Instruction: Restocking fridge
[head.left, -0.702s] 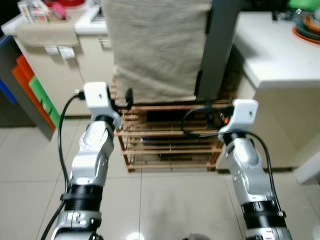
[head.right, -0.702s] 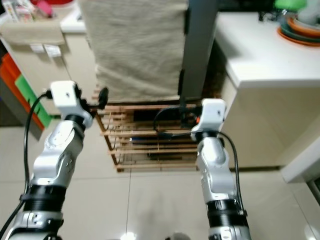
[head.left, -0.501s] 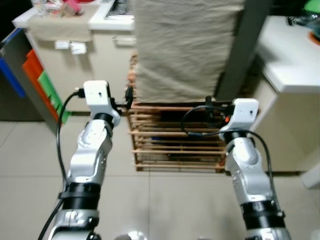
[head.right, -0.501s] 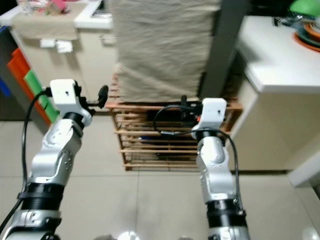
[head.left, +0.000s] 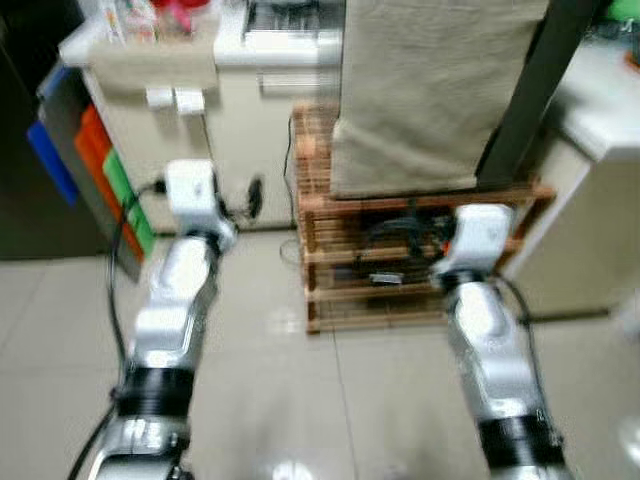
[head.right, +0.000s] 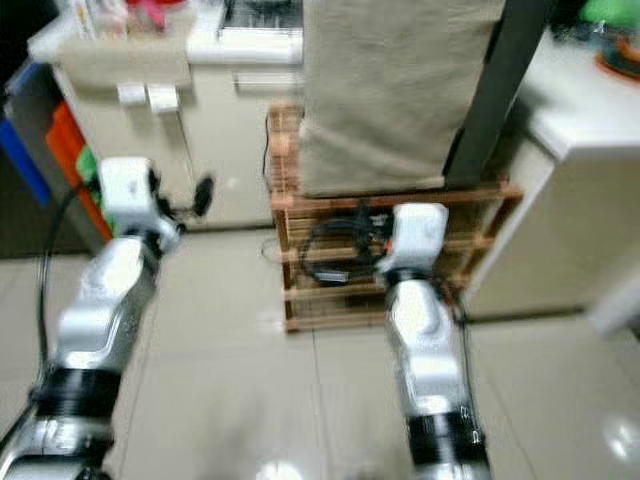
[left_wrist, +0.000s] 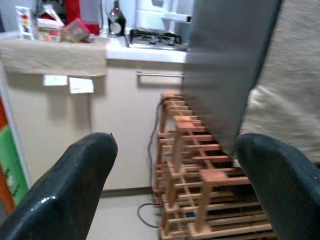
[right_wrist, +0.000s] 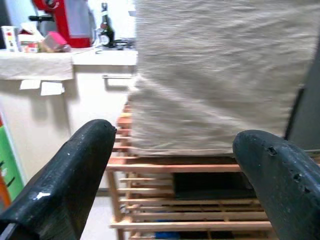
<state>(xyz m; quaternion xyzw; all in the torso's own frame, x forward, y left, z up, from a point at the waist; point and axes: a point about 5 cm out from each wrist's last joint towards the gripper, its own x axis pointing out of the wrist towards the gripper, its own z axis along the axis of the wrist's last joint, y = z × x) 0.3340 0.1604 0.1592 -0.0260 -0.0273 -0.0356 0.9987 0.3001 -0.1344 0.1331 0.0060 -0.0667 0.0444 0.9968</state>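
Both arms are held forward at chest height with nothing in either gripper. My left gripper (left_wrist: 175, 150) is open, its black fingers (left_wrist: 75, 180) spread wide toward a cream cabinet (left_wrist: 125, 125) and the left end of a wooden slatted rack (head.left: 400, 260). Open as well, my right gripper (right_wrist: 175, 137) faces the rack (right_wrist: 190, 200) and the beige cloth (right_wrist: 220, 75) draped over the bulky thing standing on it. The eye views are blurred by motion.
The fridge's dark front shows beside the cloth. A white counter (head.left: 610, 100) stands at the right. On the left, a cabinet top (head.left: 150, 70) holds boxes and a red appliance (right_wrist: 75, 20). Orange, green and blue panels (head.left: 110, 170) lean at far left. A cable (left_wrist: 150, 210) lies by the rack.
The whole picture has slid to the right and blurred, so the camera has turned left. Both arms have turned with it and both grippers stay open.
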